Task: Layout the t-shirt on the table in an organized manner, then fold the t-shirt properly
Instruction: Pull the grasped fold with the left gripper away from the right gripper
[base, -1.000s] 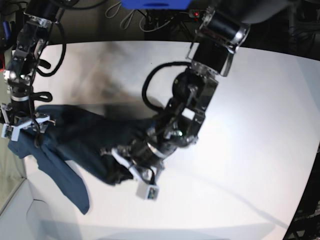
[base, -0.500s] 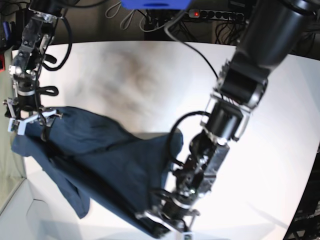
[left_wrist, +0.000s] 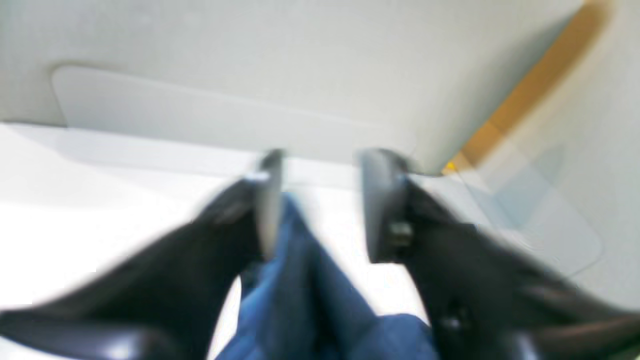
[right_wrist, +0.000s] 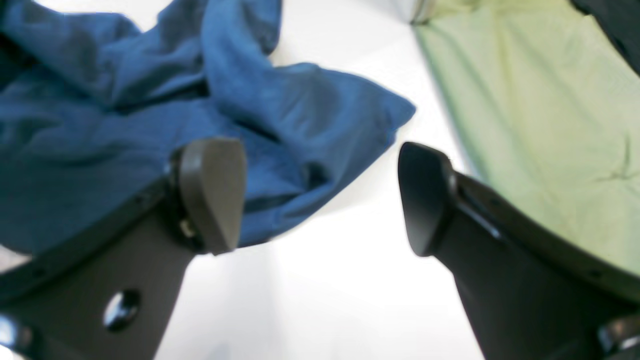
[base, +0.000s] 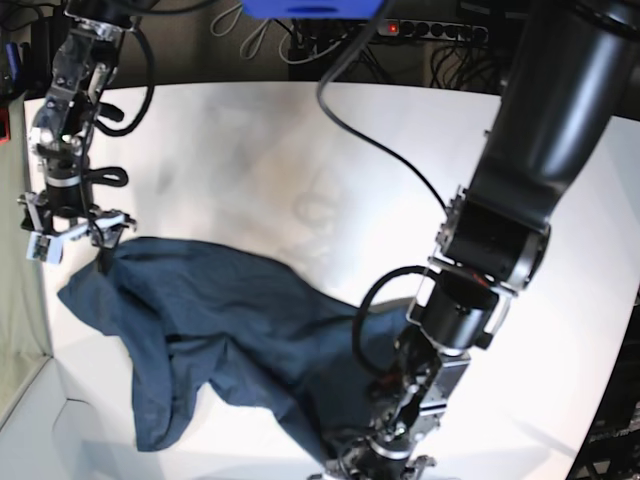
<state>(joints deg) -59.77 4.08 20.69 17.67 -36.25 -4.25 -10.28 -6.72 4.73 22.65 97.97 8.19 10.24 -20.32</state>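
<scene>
Base view, left side: right gripper (base: 75, 232) hangs at the far-left corner of the t-shirt (base: 215, 325), jaws spread wide with nothing between them. In the right wrist view the fingers (right_wrist: 212, 192) stand well apart over bare table (right_wrist: 320, 280), cloth lying just behind the left one.

T-shirt: crumpled, dark navy, on the left half of the table. Long axis runs diagonally, from that corner near the right gripper down toward the near edge at centre. One loose flap trails toward the near-left.

Centre-right, near edge: left gripper (base: 375, 465) well above the table at the shirt's near end. Left wrist view is blurred; jaws look parted, a fold of blue cloth (left_wrist: 305, 280) rising between them, seemingly against one finger only.
</scene>
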